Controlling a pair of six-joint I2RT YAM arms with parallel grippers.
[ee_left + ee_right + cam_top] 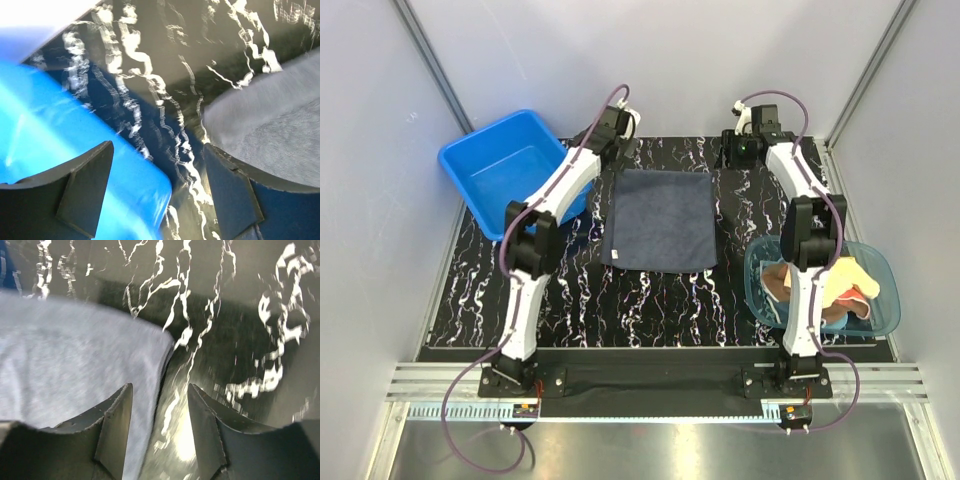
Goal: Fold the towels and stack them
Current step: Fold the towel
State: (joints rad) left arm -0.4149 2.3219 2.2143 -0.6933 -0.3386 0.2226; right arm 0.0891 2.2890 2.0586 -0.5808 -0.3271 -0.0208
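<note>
Near edge: both arm bases bolted side by side, arms reaching away over the black marbled mat [650,300].

Near right: translucent teal bowl [891,300] on the mat, partly hidden by the right arm. Crumpled cloths inside it: brown towel [778,280] on its left side, yellow towel [852,272] on its right, with a bit of red and pale blue below the yellow. Cannot tell them apart further.

Centre: navy-grey towel [658,220] spread flat on the mat, one roughly square sheet, near edge slightly wavy. It lies between the two arms, close beside the bowl.

Far left: blue tub [480,150], sitting askew and overhanging the mat's corner.

Far edge: left gripper [157,150] sits over the towel's far left corner, jaws wide with only mat between them; tub at one side, towel corner at the other. Right gripper [160,387] is over the far right corner, jaws parted, gripping nothing; the towel's edge runs just beside its left finger.
</note>
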